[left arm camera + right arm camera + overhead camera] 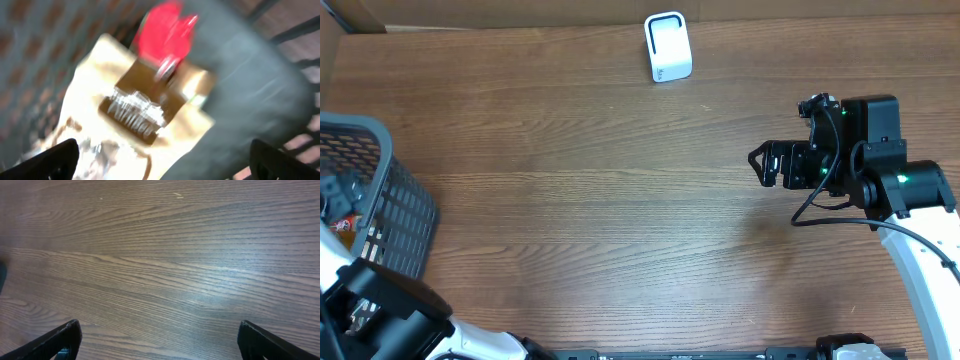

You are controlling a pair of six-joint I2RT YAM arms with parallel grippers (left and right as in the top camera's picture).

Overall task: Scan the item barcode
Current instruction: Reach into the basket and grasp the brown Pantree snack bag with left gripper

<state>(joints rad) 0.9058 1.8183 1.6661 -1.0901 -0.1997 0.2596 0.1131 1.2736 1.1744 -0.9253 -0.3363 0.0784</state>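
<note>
In the blurred left wrist view, the item is a cream packet (131,107) with a brown label and a red top. It lies in the grey basket (260,85). My left gripper (162,165) hangs just over it, open, with the fingers wide at either side and nothing between them. Overhead, the left arm (380,300) reaches into the basket (390,190) at the left edge. A white scanner (667,47) stands at the far middle of the table. My right gripper (757,163) is open over bare wood at the right, and its wrist view (160,340) shows only the tabletop.
The wooden table (600,200) runs between the basket and the right arm (905,190). A cardboard wall (500,12) lines the far edge. Other small goods show dimly in the basket.
</note>
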